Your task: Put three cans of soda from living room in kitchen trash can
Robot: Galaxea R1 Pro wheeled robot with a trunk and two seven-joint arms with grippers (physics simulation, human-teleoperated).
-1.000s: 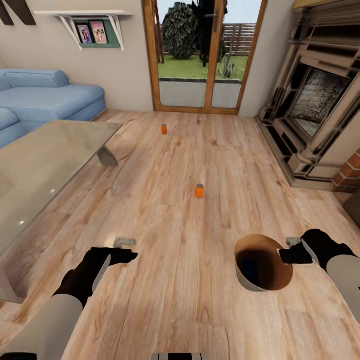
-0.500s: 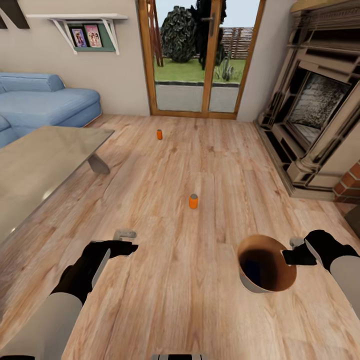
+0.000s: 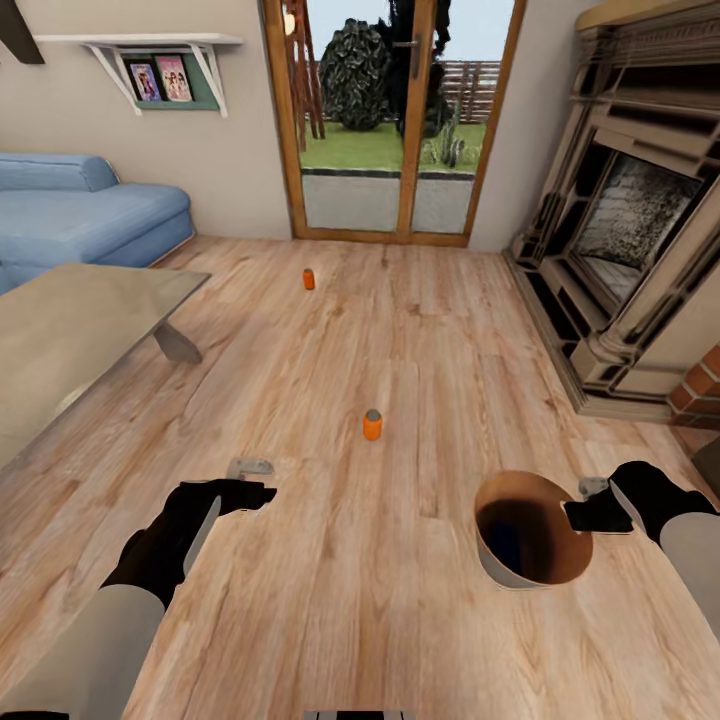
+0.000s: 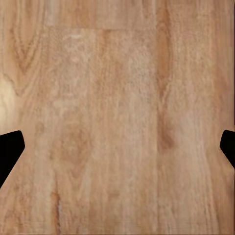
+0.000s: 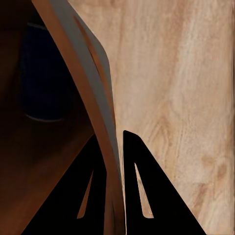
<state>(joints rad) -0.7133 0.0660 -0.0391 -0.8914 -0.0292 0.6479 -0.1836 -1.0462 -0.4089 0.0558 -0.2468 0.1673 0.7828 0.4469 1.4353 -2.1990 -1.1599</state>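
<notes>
Right gripper (image 3: 598,516) pinches the tash can (image 3: 530,541) rim, left gripper (image 3: 252,494) spread wide and empty, nearest orange can (image 3: 372,425) upright on floor ahead between both arms, closer to the free left, second orange can (image 3: 309,279) far by doors

Two pale grey cylindrical forearms, glossy black wrist housings, left gripper (image 3: 252,481) with small black fingertips, right gripper (image 3: 592,502) black and blocky, black wedge-shaped fingers (image 5: 142,196) with narrow slits
</notes>
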